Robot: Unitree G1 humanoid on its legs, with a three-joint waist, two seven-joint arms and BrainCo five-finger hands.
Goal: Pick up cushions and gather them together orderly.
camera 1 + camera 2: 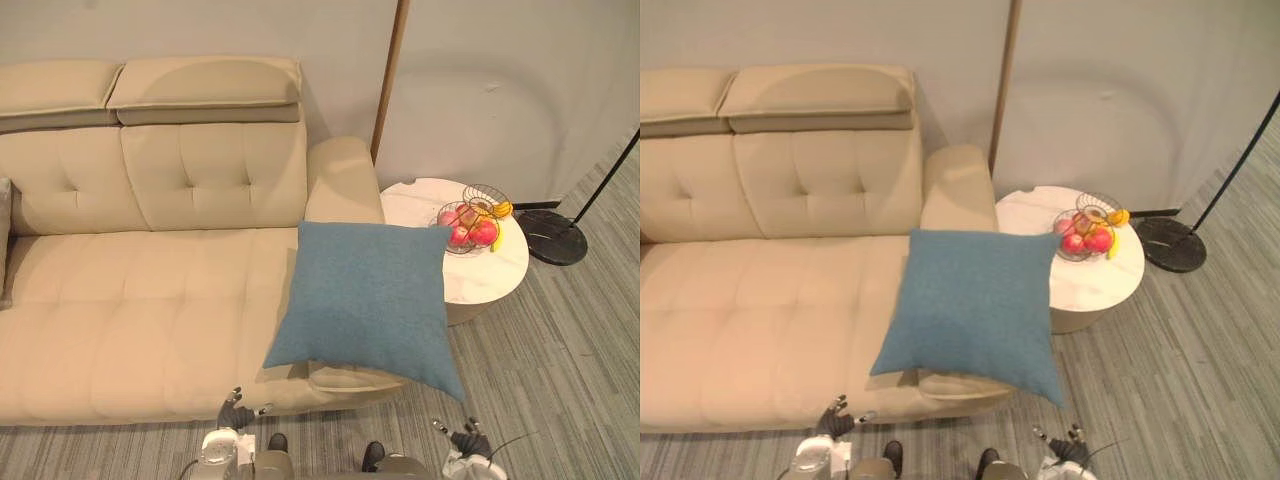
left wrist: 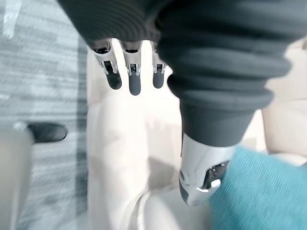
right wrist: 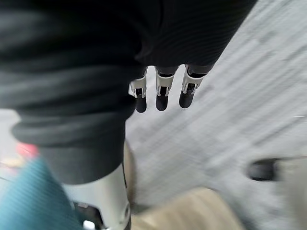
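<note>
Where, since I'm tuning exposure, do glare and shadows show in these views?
Left eye view: a faint curved shadow on the wall above the round table; the blue cushion shades the sofa beneath its lower edge. Left wrist view: the sofa glares near white past the left hand. Right wrist view: the floor is washed out pale past the right hand.

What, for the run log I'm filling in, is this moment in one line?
stage: before pickup | blue cushion: lying on sofa, right end, corner past front edge | left hand: open, empty | right hand: open, empty
</note>
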